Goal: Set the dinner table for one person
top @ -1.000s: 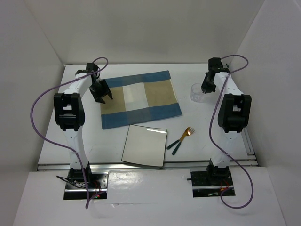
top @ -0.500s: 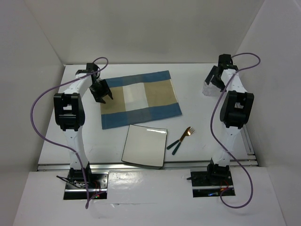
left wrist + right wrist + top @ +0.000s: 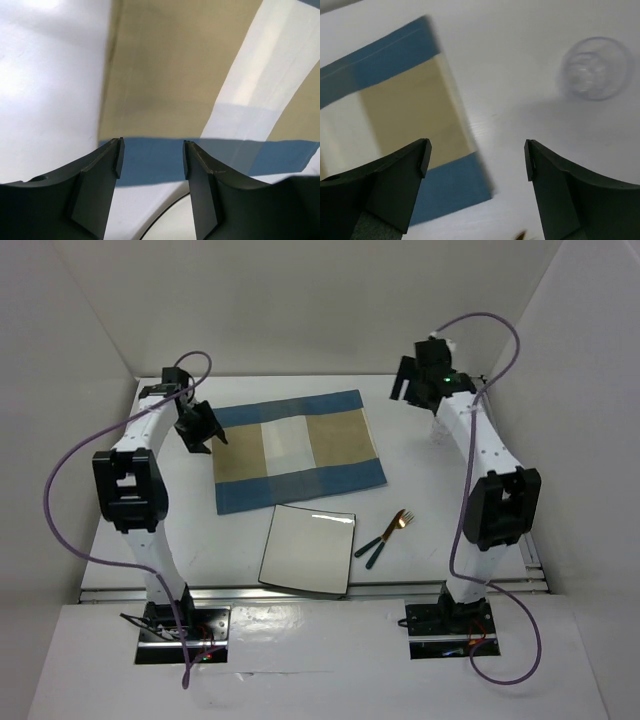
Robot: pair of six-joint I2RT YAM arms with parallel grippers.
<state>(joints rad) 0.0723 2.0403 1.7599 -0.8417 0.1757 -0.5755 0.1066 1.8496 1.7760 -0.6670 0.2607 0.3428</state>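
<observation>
The dinner table is a broad white top. On it lies a blue-and-tan placemat, with a square white plate just in front of it. A fork and a knife with green handles lie to the plate's right. My left gripper hovers open at the placemat's left edge, and its wrist view shows the placemat and nothing between the open left gripper. My right gripper is wide open and empty, raised over the bare table right of the placemat's far right corner. A clear glass stands upright on the table to its right.
White walls enclose the table at the back and on both sides. The plate's dark rim shows at the bottom of the left wrist view. In the top view the right arm covers most of the glass. Purple cables loop off both arms.
The right gripper opened, let go of the glass at the right of the placemat, then rose and swung left toward the back. The left gripper shifted slightly left and back.
</observation>
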